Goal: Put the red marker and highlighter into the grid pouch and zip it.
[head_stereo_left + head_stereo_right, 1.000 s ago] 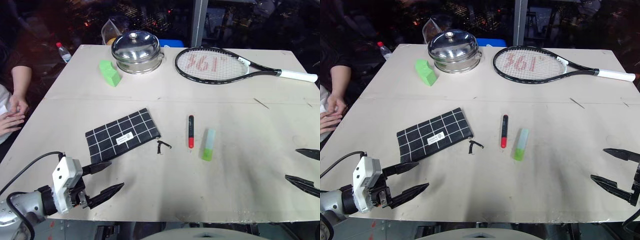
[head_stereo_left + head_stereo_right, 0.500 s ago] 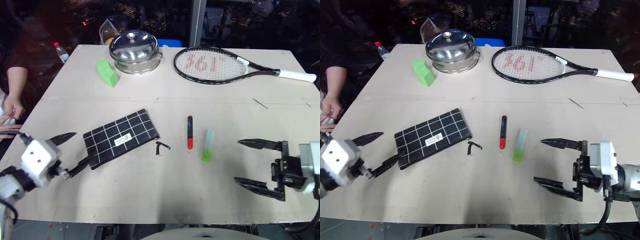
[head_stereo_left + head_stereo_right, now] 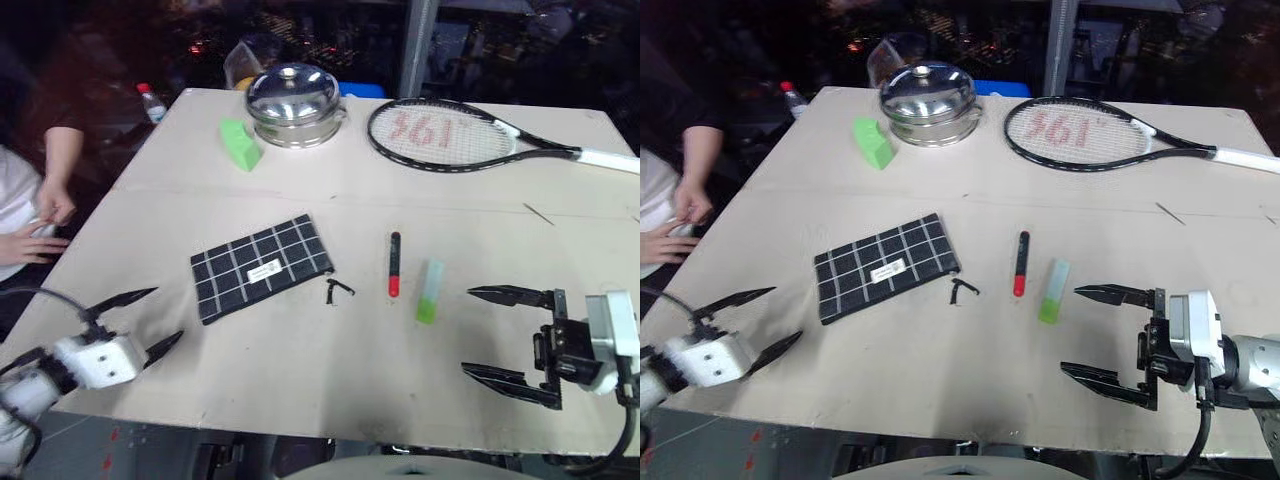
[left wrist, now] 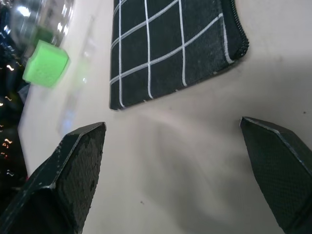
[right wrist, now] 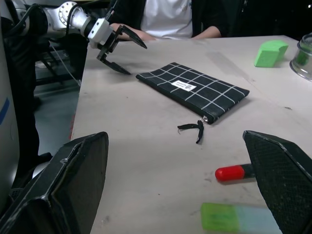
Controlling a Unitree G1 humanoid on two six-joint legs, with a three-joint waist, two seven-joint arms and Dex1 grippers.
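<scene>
The grid pouch (image 3: 262, 267) lies flat and zipped left of the table's middle, with its black zipper pull (image 3: 338, 290) trailing from the right corner. To its right lie the red marker (image 3: 394, 264) and the light-green highlighter (image 3: 430, 291), side by side. My left gripper (image 3: 168, 313) stands open at the table's front left edge, pointing at the pouch's near end (image 4: 170, 53) a short way off. Just right of the highlighter, my right gripper (image 3: 467, 330) is also open and points left, with nothing between its fingers. The right wrist view shows the marker's red end (image 5: 229, 172) and the highlighter (image 5: 234, 217) close by.
At the back stand a steel pot with lid (image 3: 293, 100), a bright green wedge block (image 3: 240, 143) and a tennis racket (image 3: 450, 133). A bottle (image 3: 152, 100) stands past the far left corner. A person's hands (image 3: 40, 215) rest at the left edge.
The camera has shifted. My left gripper has swung out leftwards to the table's front left edge and rolled. My right gripper came in from the right edge towards the highlighter, then stayed still.
</scene>
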